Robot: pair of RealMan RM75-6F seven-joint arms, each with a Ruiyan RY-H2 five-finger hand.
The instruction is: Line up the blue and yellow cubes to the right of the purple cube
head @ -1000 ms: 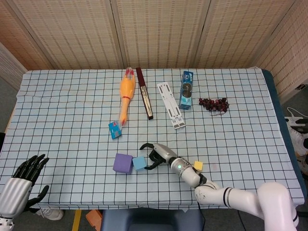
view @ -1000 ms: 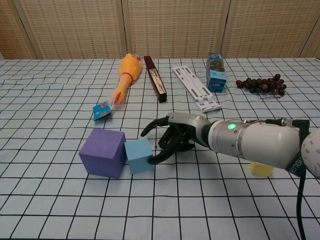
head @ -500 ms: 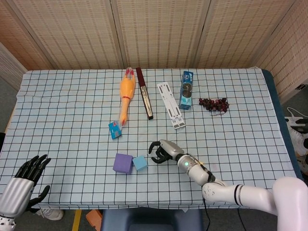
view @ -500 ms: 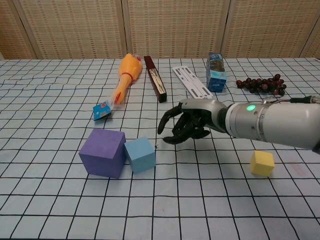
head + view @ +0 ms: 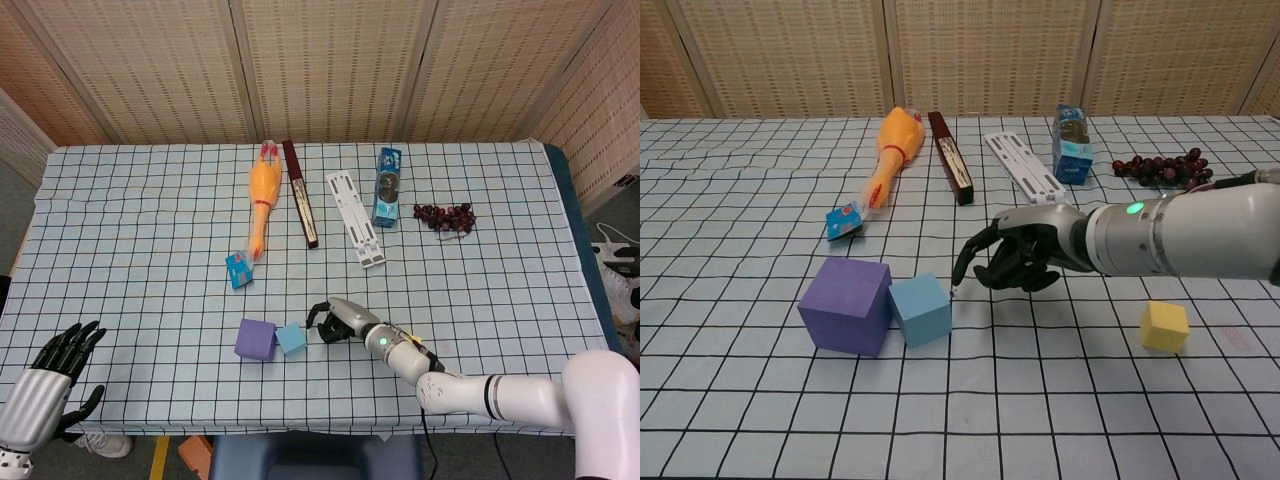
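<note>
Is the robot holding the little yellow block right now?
No, the yellow cube sits alone on the table, apart from the right hand, which holds nothing.

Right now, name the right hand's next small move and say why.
Probably nudge the blue cube left until it sits flush against the purple cube: it is still slightly short of it, while the yellow one lies apart and the hand holds nothing.

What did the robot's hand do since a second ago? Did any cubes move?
The right hand stopped pressing against the side of the blue cube, lifted off it and drew back to the right; it now holds nothing. The blue cube stayed beside the purple cube, and the yellow cube stayed apart on the right. The left hand did not move.
</note>
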